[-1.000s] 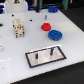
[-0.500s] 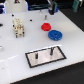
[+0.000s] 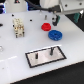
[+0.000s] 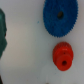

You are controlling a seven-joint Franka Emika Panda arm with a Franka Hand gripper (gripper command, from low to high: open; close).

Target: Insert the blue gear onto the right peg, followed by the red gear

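The blue gear (image 3: pixel 55 34) lies flat on the white table, and the smaller red gear (image 3: pixel 46 26) lies just beyond it towards the exterior view's left. The pale plate with a black rim (image 3: pixel 46 56) lies nearer the camera. Its right peg (image 3: pixel 50 50) and the other peg (image 3: pixel 36 57) both stand bare. My gripper (image 3: pixel 53 19) hangs above the table just behind the two gears, looks open, and holds nothing. The wrist view shows the blue gear (image 4: pixel 61 17) and the red gear (image 4: pixel 63 54) from above, apart from each other. One finger shows at its left edge.
A pale blocky wooden piece (image 3: pixel 18 27) stands at the exterior view's left. A small pale object (image 3: pixel 1 49) sits at the left edge. Dark clutter runs along the back of the table. A dark green shape (image 4: pixel 2 32) shows at the edge of the wrist view.
My gripper has come down and shifted slightly to the exterior view's right, closer to the gears. The gears and the plate have not moved.
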